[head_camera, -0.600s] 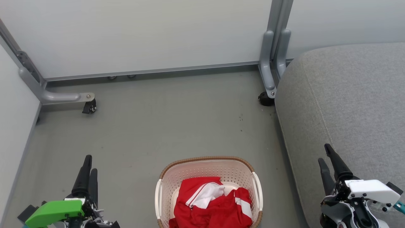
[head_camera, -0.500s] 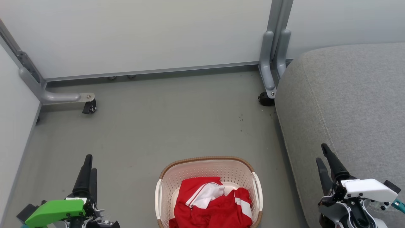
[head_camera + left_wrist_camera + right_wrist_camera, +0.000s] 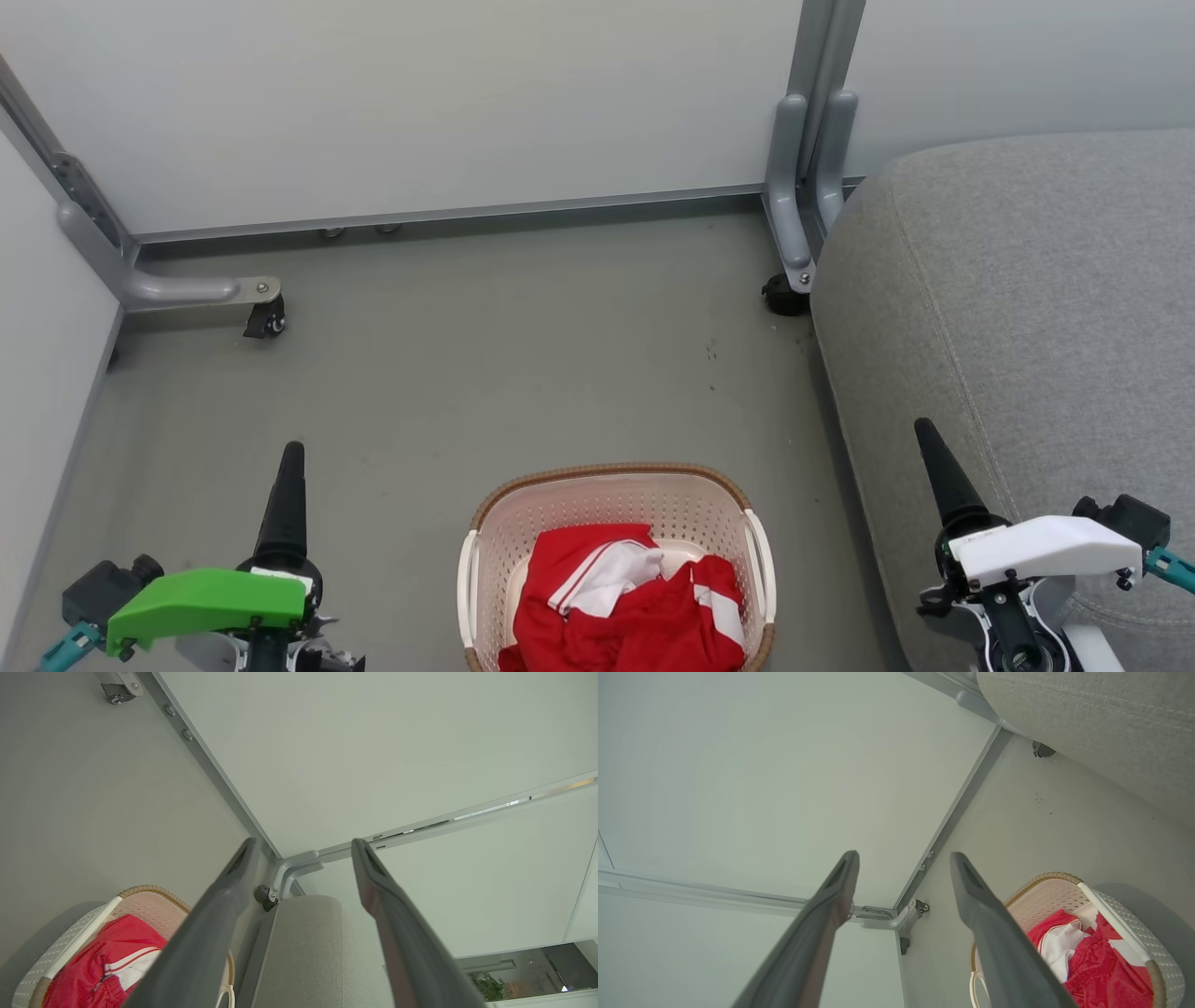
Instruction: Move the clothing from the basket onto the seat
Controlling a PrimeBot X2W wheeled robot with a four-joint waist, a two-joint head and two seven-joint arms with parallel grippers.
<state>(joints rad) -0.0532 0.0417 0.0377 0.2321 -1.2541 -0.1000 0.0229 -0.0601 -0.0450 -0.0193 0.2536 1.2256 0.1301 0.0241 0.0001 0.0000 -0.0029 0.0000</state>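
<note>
The basket (image 3: 509,509), cream-white with a brown rim, stands on the floor at the bottom centre of the head view. Red clothing (image 3: 625,611) with white stripes lies bunched inside it. The grey seat (image 3: 1027,299) fills the right side. My left gripper (image 3: 289,457) rises at the lower left, left of the basket, turned edge-on. My right gripper (image 3: 929,434) rises at the lower right over the seat's front edge. In the left wrist view the left gripper (image 3: 303,847) stands open and empty, with basket (image 3: 140,891), clothing (image 3: 103,961) and seat (image 3: 303,952) beyond. The right gripper (image 3: 903,858) is open too, beside the basket (image 3: 1045,882) and clothing (image 3: 1092,970).
Pale partition walls (image 3: 420,103) close the back and left. Their grey metal feet with castors stand on the floor at the far left (image 3: 266,322) and beside the seat's corner (image 3: 784,294). Grey floor (image 3: 485,355) stretches between the basket and the wall.
Both wrists have rolled, so each gripper now shows edge-on as one finger. The left tip shifted right and up, the right tip left and up. Basket and clothing have not moved.
</note>
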